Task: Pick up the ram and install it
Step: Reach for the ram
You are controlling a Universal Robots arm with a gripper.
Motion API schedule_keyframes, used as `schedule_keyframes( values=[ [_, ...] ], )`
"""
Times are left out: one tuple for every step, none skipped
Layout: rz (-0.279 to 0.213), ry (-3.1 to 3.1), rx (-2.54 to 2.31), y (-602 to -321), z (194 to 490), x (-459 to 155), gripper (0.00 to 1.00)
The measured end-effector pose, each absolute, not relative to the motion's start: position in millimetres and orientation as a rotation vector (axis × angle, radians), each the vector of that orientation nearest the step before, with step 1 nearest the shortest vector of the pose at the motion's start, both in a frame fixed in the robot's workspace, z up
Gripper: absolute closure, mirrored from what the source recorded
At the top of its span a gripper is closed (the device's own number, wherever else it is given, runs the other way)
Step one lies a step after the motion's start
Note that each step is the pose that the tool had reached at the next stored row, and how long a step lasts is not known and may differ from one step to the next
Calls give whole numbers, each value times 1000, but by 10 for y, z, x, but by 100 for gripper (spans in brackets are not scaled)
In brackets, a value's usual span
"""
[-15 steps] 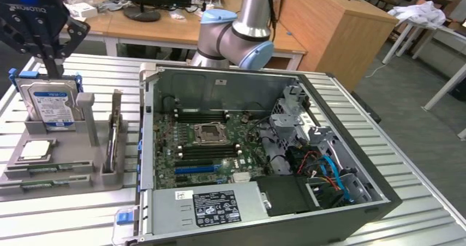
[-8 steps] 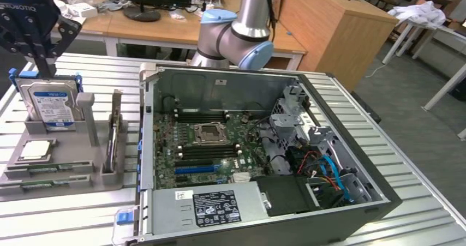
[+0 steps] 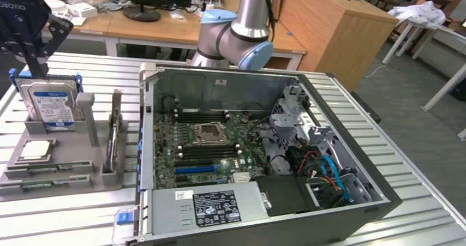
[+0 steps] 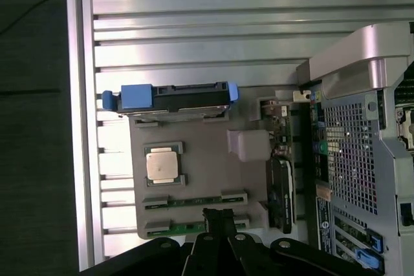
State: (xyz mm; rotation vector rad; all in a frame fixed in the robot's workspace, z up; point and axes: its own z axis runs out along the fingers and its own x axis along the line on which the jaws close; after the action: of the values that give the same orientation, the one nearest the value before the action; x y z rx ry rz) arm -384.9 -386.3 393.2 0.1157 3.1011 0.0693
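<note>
Step in hand: approach for pickup, nothing held. End effector (image 3: pixel 35 63) fingers pressed together, hovers high above tray (image 3: pixel 80 178), on the ram side. Ram (image 3: pixel 45 169) stands on edge in tray slot, second stick beside it. Grasp likely needs fingers parted, straight descent. Upright drive near, computer case (image 3: pixel 149 120) just beside tray; open room overhead.
</note>
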Motion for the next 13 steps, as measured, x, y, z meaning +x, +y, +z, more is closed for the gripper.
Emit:
schedule_keyframes(
  values=[
    [69,3101,116,-3863,3932,-3849,89],
    [69,3101,115,-3863,3932,-3849,89],
    [69,3101,116,-3863,3932,-3849,89],
    [69,3101,116,-3863,3932,-3850,89],
    [69,3101,116,-3863,3932,-3850,89],
    [69,3101,116,-3863,3932,-3850,89],
    [69,3101,116,-3863,3932,-3850,89],
    [69,3101,116,-3863,3932,-3850,89],
    [69,3101,116,-3863,3932,-3850,89],
    [69,3101,116,-3863,3932,-3850,89],
    [69,3101,116,-3863,3932,-3850,89],
    [69,3101,116,-3865,3931,-3851,89],
    [69,3101,116,-3870,3932,-3852,89]
  ],
)
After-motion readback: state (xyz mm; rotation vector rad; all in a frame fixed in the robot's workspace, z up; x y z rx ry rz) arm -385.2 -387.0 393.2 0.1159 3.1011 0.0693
